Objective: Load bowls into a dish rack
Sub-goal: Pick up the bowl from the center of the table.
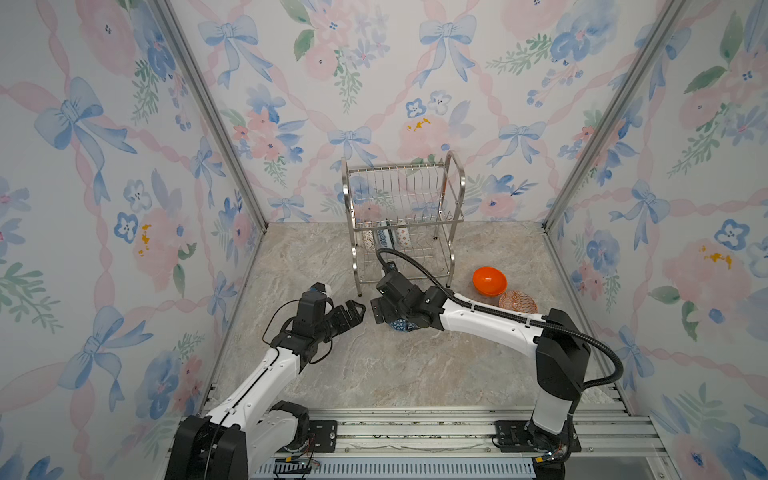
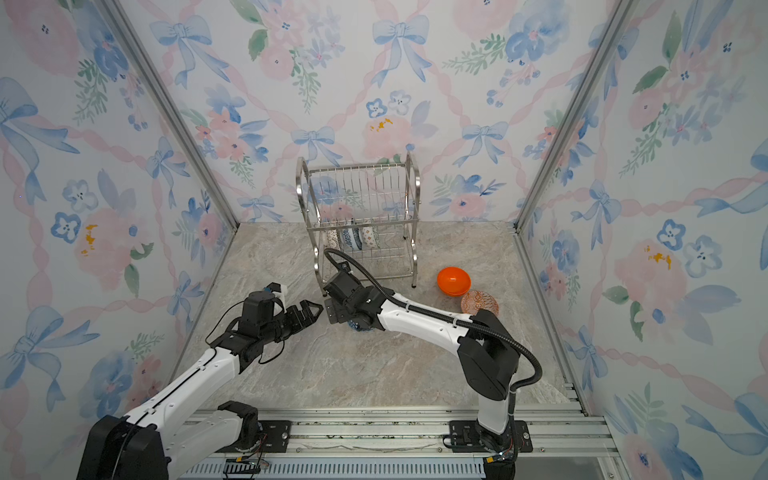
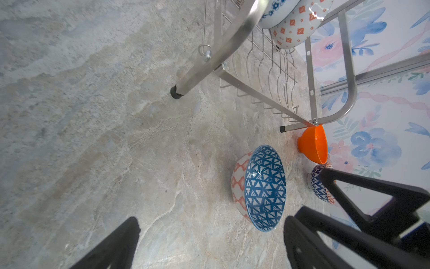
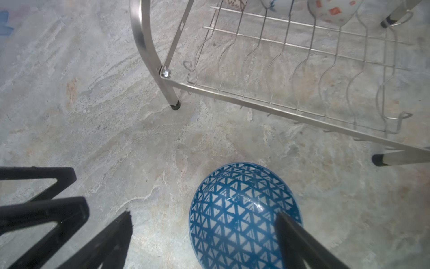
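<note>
- The blue triangle bowl (image 4: 232, 209) sits upright on the bench (image 1: 374, 374), near its middle and just in front of the dish rack (image 1: 405, 216).
- The right end effector (image 4: 203, 216) is spread wide and grips nothing. One finger hangs over the bowl's inside, the other outside its rim.
- The left end effector (image 1: 359, 312) hovers close beside it, wide open and empty.
- The rack stands at the bench's back edge, with three bowls (image 1: 384, 237) on edge below its top tier.
- The orange bowl (image 1: 489, 280) and the red-orange patterned bowl (image 1: 517, 302) sit side by side near the bench's right edge.

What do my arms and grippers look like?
The left arm and right arm have white links and black joints. The left gripper and right gripper are black, with triangular open-frame fingers. A black ribbed hose follows the right arm.
</note>
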